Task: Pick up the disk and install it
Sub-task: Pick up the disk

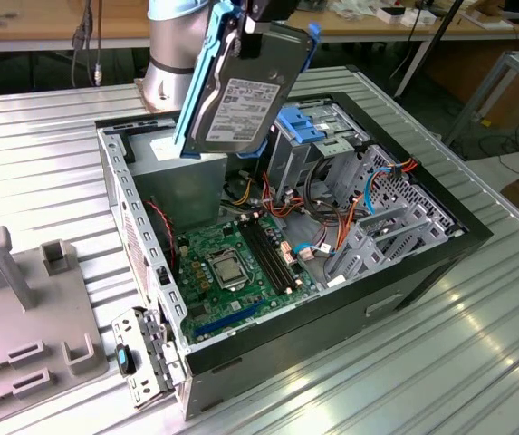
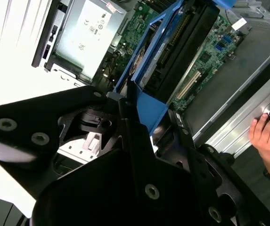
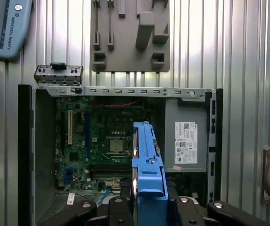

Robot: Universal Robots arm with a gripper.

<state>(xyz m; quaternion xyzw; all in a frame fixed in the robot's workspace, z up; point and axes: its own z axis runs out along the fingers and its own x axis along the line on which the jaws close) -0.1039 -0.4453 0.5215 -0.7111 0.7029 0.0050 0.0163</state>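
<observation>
The disk (image 1: pixel 241 91), a dark grey drive with a white label and bright blue side rails, hangs tilted on edge above the open computer case (image 1: pixel 440 249). My gripper (image 1: pixel 268 14) is shut on its upper end at the top of the exterior view. In the first wrist view the disk (image 3: pixel 148 160) shows edge-on over the motherboard, clamped in my gripper (image 3: pixel 149 205) between the black fingers (image 3: pixel 118 207). In the second wrist view the disk (image 2: pixel 172 52) reaches out from my gripper (image 2: pixel 149 117) over the case interior.
Inside the case lie a green motherboard (image 1: pixel 232 263), a grey power supply (image 1: pixel 177 181) and metal drive cages with a blue bracket (image 1: pixel 309 131). A grey fixture plate (image 1: pixel 24 308) sits at the exterior view's left. A person's hand (image 2: pixel 266 132) rests by the case edge.
</observation>
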